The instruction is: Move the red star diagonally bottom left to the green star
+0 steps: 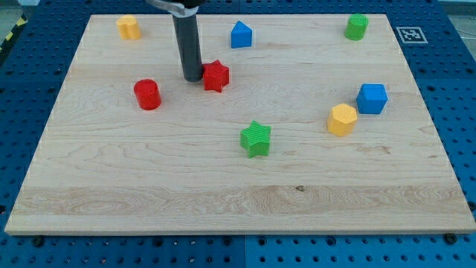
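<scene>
Rig note: I carry no jaws, only a straight dark rod, so there is nothing to open, close or clamp. My tip (193, 78) rests on the pale wooden board (149, 186), just at the view's left of the small red star-shaped block (216, 76), touching it or very nearly; I cannot tell which.

The red star sits in the upper middle of the board. The green star-shaped block (256, 139) lies lower and to the view's right, well apart from it.

Judgement: the goal spot is below and to the left of the green star. A tip on the red star's left side can only shove it rightward, so for a downward push I would need to come round to its top side.

Open room: the strip from the red star down to the goal spot is bare wood. The red cylinder block (147, 94) stands to the left, clear of that path. The board's bottom edge is far below the green star, so overshoot risk there looks small.
</scene>
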